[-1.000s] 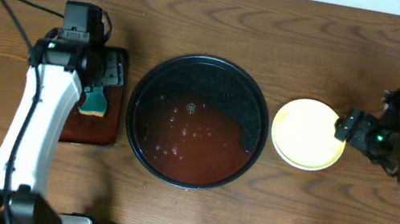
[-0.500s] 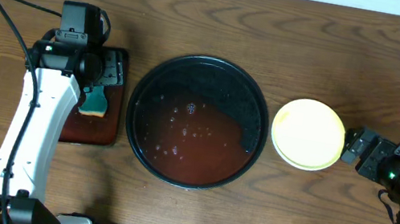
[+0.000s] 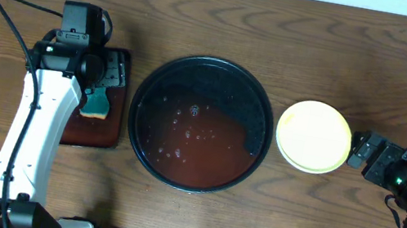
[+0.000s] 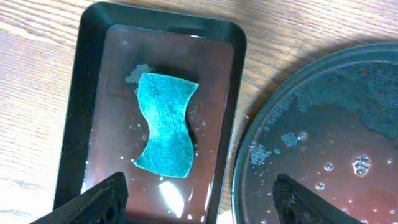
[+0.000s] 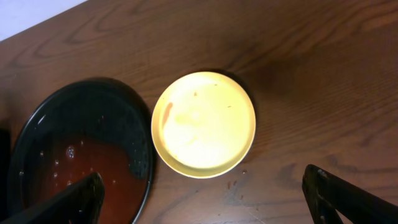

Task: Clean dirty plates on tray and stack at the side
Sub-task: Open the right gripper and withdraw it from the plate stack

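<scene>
Pale yellow round shallow plate [image 3: 314, 137] is set on wooden table [image 3: 284, 28], right of large round black rimmed tray [image 3: 210, 62]. Right gripper [image 3: 364, 152] is held wide, empty, just right of plate; nearer arm. Left gripper [image 4: 200, 190] is held wide over teal sponge [image 4: 165, 124]

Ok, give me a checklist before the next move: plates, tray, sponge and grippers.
1. Tray free of plates: ok, only reddish water in it.
2. Yellow plate on the table beside the tray: ok.
3. Plate clean: not ok, faint orange streak near its rim.
4. Stack complete under it: cannot tell.
5. Sponge lying in the small tray: ok.
6. Left gripper and right gripper open, empty: ok.
</scene>
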Controlling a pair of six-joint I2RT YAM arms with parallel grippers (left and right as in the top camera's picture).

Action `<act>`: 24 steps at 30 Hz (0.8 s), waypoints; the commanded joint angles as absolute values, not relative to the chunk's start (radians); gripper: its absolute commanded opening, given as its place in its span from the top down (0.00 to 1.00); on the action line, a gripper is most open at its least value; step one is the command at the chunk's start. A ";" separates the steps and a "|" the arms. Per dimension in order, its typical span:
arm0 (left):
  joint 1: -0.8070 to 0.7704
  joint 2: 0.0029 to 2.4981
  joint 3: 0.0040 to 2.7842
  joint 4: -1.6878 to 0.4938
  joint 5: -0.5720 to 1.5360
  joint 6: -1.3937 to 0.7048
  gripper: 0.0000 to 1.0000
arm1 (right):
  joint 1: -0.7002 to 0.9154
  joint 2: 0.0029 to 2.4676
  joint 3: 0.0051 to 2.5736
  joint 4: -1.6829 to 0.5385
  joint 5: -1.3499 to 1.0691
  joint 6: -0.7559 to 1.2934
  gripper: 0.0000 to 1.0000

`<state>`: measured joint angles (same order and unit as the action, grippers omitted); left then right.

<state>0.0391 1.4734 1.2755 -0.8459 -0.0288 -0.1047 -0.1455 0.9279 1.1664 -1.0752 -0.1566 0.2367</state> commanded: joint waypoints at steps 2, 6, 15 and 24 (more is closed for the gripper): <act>0.040 1.478 1.294 -0.848 -0.027 -0.113 0.24 | -0.134 0.893 1.182 -1.092 -0.147 0.230 0.01; 0.040 1.478 1.294 -0.848 -0.027 -0.113 0.25 | -0.134 0.852 1.182 -1.104 -0.147 0.230 0.01; 0.040 1.478 1.294 -0.848 -0.027 -0.113 0.24 | -0.134 0.744 1.182 -1.104 -0.147 0.230 0.01; 0.040 1.478 1.294 -0.848 -0.027 -0.113 0.24 | -0.134 0.662 1.182 -1.105 -0.147 0.230 0.01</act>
